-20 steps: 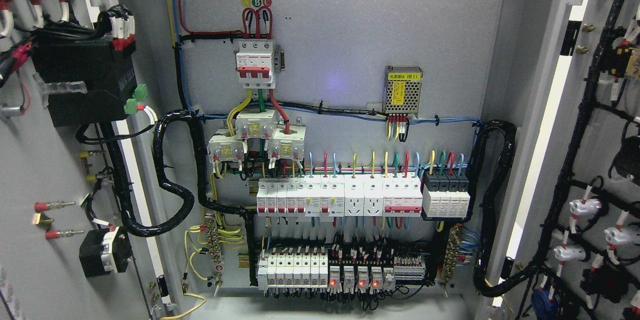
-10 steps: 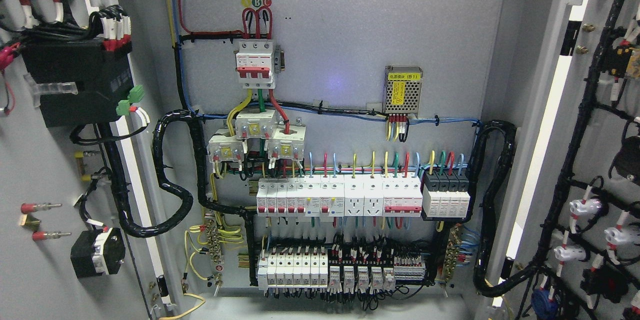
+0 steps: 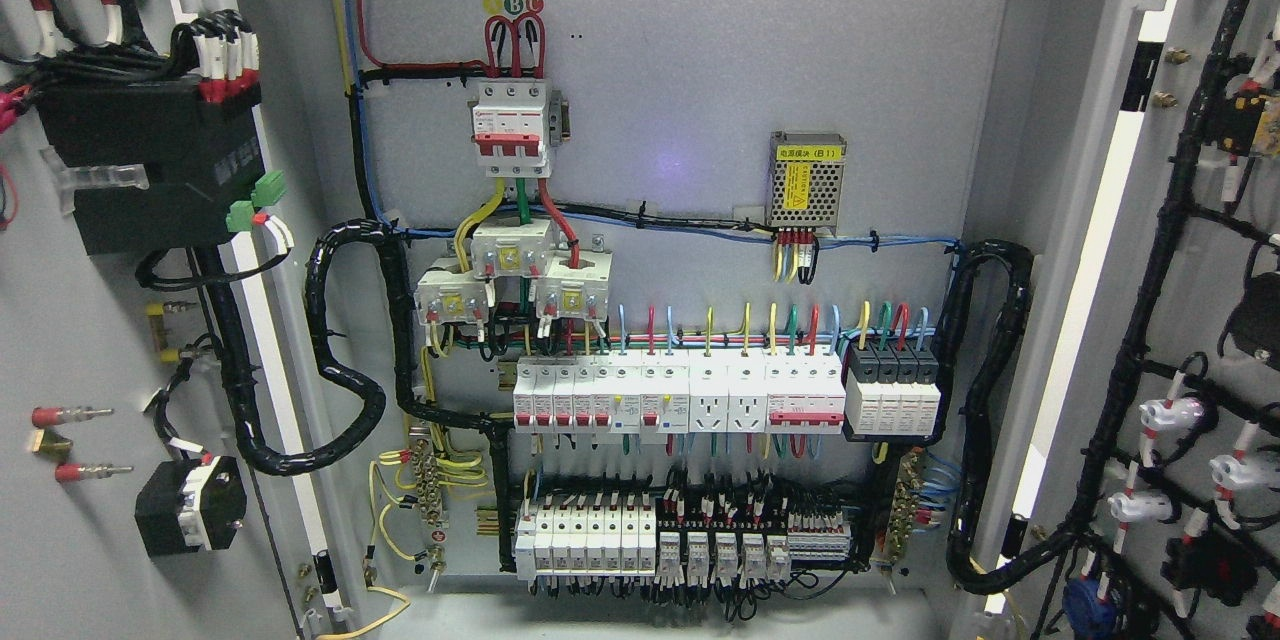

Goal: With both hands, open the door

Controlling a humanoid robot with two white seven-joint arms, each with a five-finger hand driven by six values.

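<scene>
An electrical cabinet stands with both doors swung wide. The left door [image 3: 80,340] fills the picture's left edge, its inner face carrying a black module [image 3: 150,165] and black cable bundles. The right door [image 3: 1190,300] fills the right edge, with a black wiring harness [image 3: 1150,320] and white connectors on its inner face. Between them the grey back panel [image 3: 700,50] shows a red-and-white main breaker [image 3: 512,128], rows of white breakers [image 3: 680,395] and terminal blocks [image 3: 690,540]. Neither of my hands nor any arm shows in the head view.
A perforated power supply with a yellow label [image 3: 806,178] sits at the panel's right. Thick black corrugated conduits loop at the left [image 3: 350,390] and right [image 3: 985,400] hinge sides. Loose yellow wire [image 3: 375,610] lies on the cabinet floor.
The left door has swung further outward, its module and fittings shifting left. The red indicator lights on the bottom relays have gone dark. The right door has not moved.
</scene>
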